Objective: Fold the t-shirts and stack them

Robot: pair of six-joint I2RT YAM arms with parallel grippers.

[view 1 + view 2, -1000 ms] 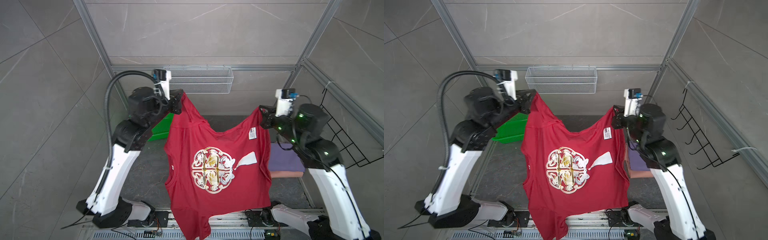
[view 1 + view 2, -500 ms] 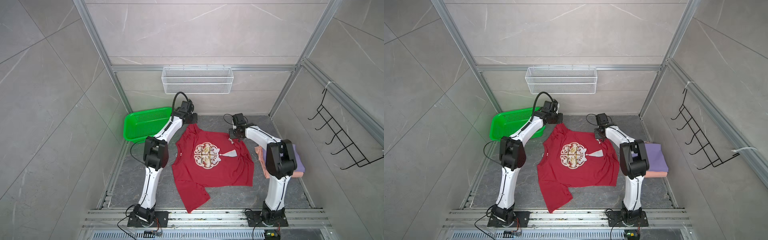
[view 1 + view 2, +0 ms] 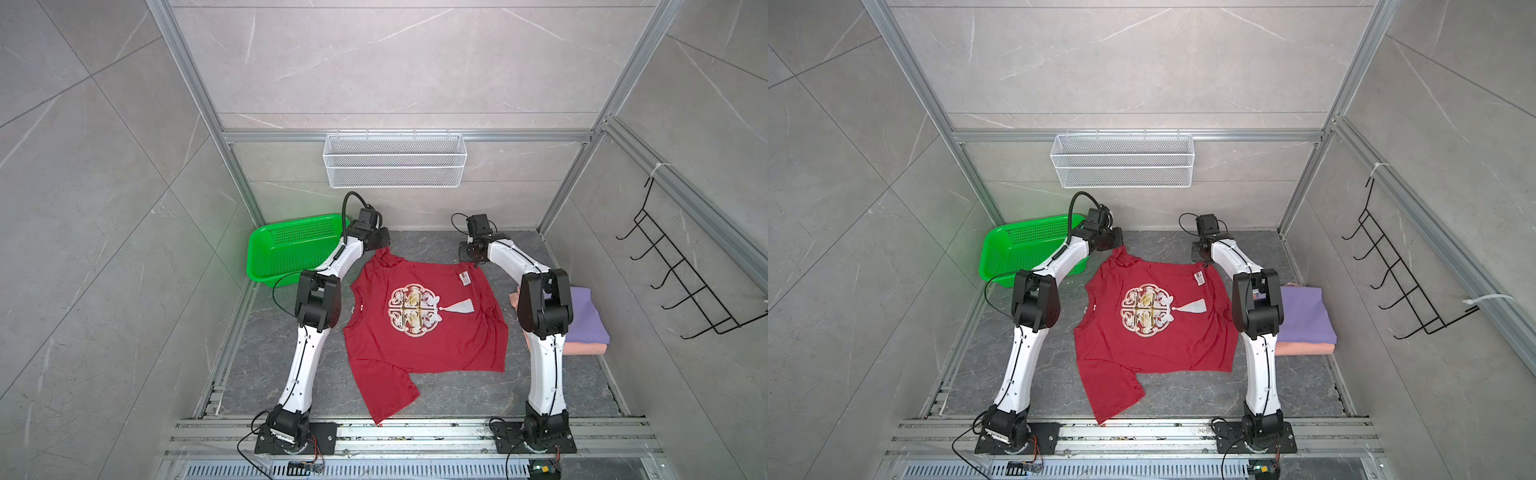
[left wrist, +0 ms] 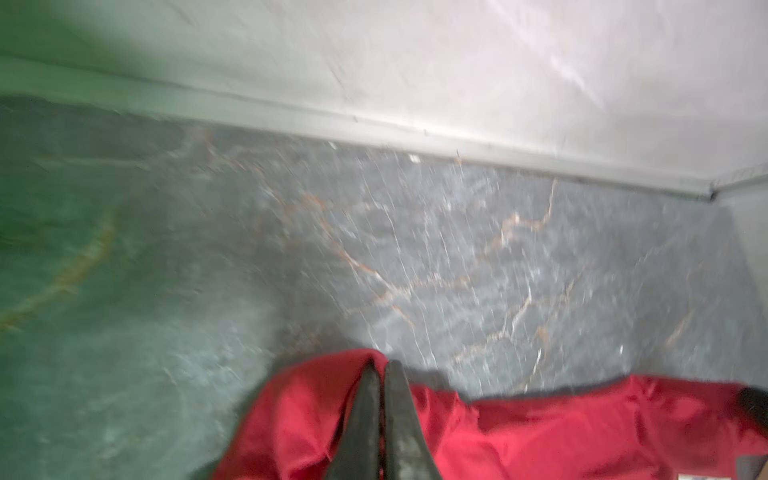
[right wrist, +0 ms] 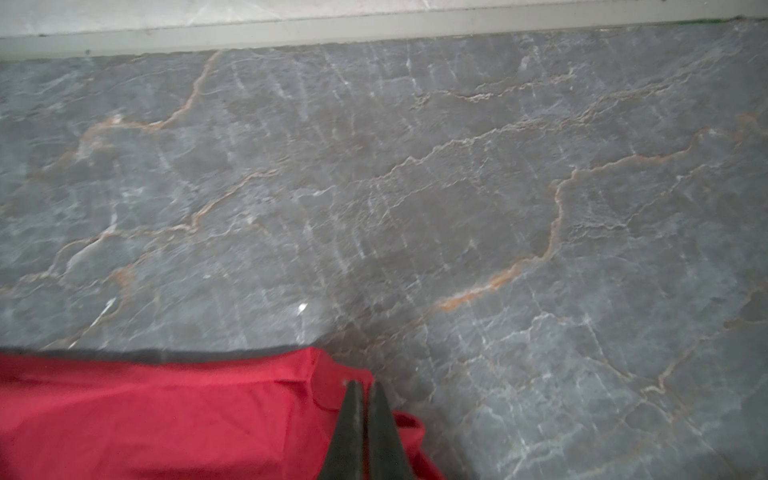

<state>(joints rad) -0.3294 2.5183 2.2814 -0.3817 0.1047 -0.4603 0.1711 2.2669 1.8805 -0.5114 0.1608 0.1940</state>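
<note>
Between the two jaw pairs: dark red t-shirt (image 3: 424,328) lay flat, print-up, far edge stretched grip to grip, probably to spread it for folding.
Left gripper (image 4: 382,365): closed tight on one far corner.
Right gripper (image 5: 364,384): clamped on the other.
Beyond the right jaws: lavender t-shirt (image 3: 588,309) sat folded atop salmon t-shirt (image 3: 582,350), part-hidden by the right arm (image 3: 542,307).
Unclear: cloth depth in each pinch; wrist views were blurred.

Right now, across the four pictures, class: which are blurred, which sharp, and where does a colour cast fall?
Left wrist view: smeared throughout, green tint over part of it, left gripper and red shirt soft-edged. Right wrist view: clearer, veins in the grey surface crisp. Both top views: sharp, the green basket throwing a green glow on the wall beside it.
</note>
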